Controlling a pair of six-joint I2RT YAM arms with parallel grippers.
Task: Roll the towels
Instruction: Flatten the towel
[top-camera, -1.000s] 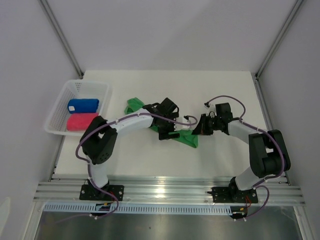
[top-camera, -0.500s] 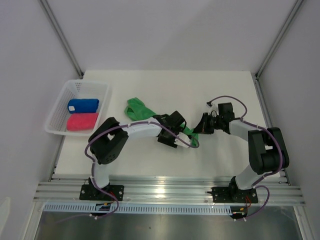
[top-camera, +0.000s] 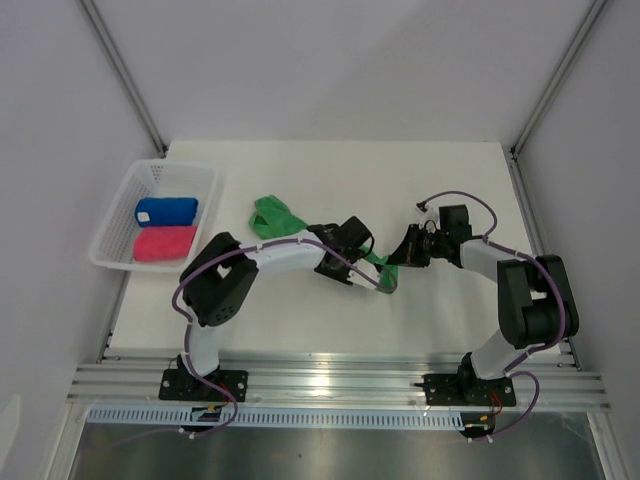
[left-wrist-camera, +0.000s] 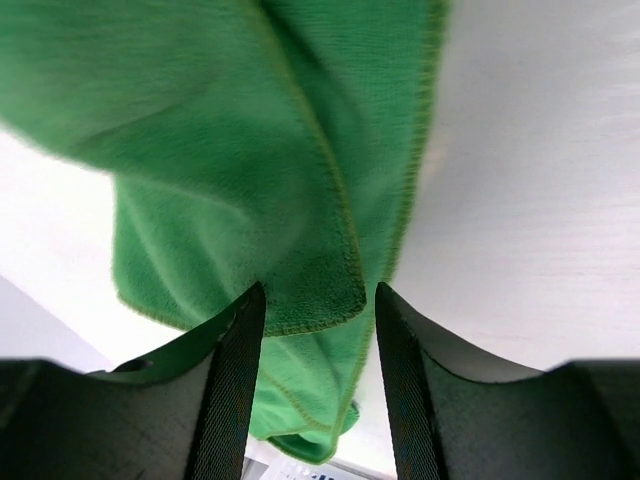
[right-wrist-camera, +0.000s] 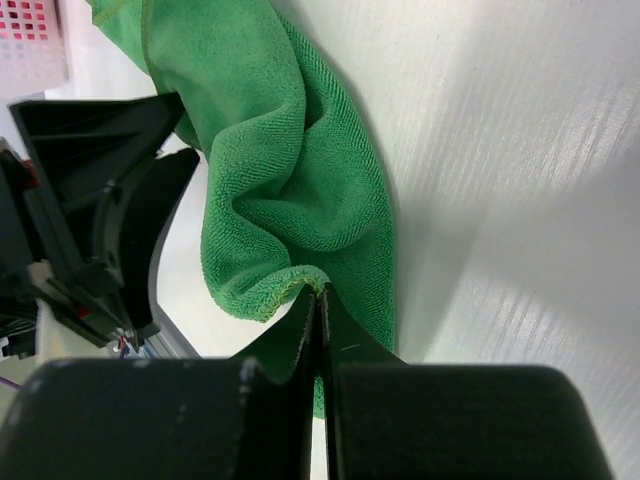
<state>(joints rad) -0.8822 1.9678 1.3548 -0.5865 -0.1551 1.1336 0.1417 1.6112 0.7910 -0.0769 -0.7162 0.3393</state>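
The blue towel (top-camera: 166, 210) and pink towel (top-camera: 163, 243) lie rolled in the basket (top-camera: 115, 215), so by my reckoning the green towel (top-camera: 275, 215) is the last one. It lies strung out and rumpled across the middle of the counter (top-camera: 330, 170), far end bunched, near end at both claws. My right claw (right-wrist-camera: 318, 295) has its fingers pressed together on a hemmed fold at that near end, apparently pinching it. My left claw (left-wrist-camera: 315, 300) is spread, with a stitched corner sitting in the gap but not gripped. To do this well, I'd close the left claw on that corner only once the hem sits deep between the fingers, not at the tips where microfibre slips out. Then I'd draw the two claws apart along the edge, so the cloth spreads flat before any rolling begins. A roll started on a crumpled sheet will likely come out lopsided. I'd also keep both claws low, since they are nearly touching.
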